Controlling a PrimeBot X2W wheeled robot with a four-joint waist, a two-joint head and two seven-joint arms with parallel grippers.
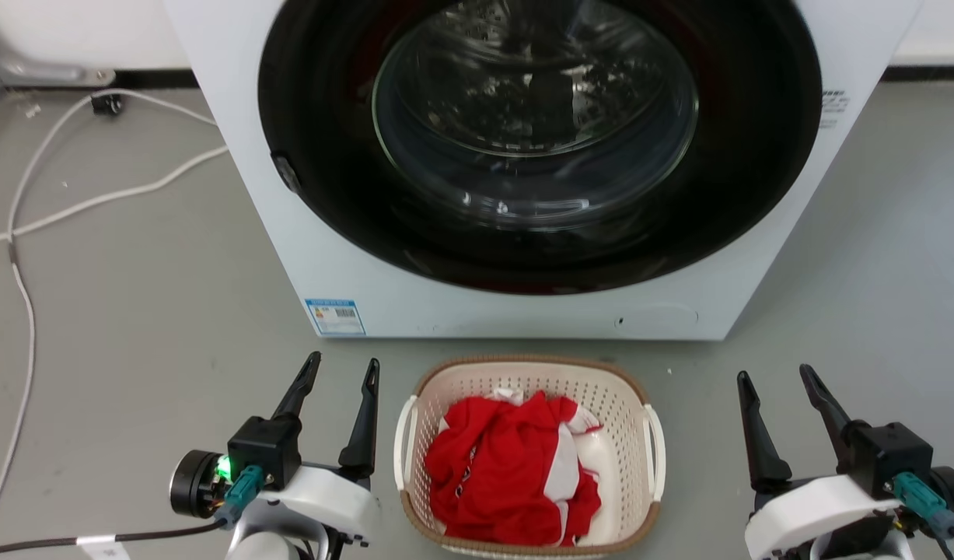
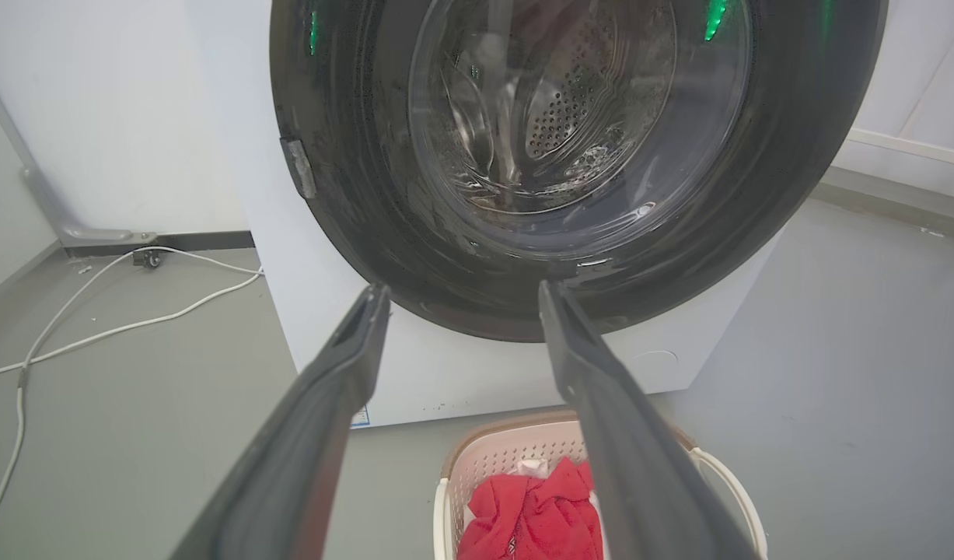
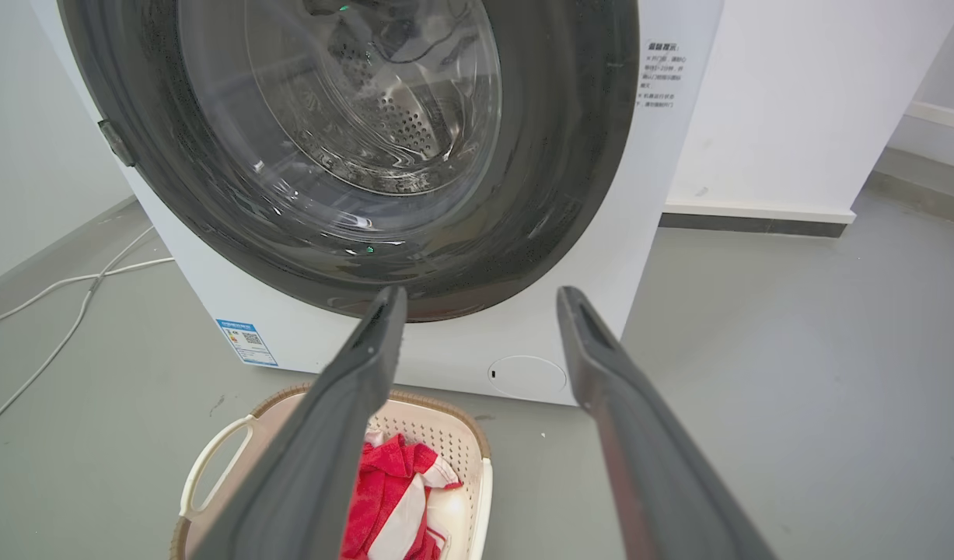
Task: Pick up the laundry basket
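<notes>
Both the left gripper [image 1: 344, 359] and right gripper [image 1: 774, 373] sit spread apart and empty either side of the laundry basket [image 1: 523, 362], so it's pre-grasp, next they gotta reach its white handles [image 1: 403, 439].

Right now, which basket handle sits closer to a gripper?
The left handle of the laundry basket: the left gripper stands right beside it; the right gripper is well clear of the right handle.

We've got our right gripper [image 3: 480, 297] spread wide, pointing at the washing machine [image 3: 648, 202]. Lower left, the laundry basket [image 3: 438, 432] sits just in front of it, holding red-and-white cloth [image 3: 387, 486].
</notes>
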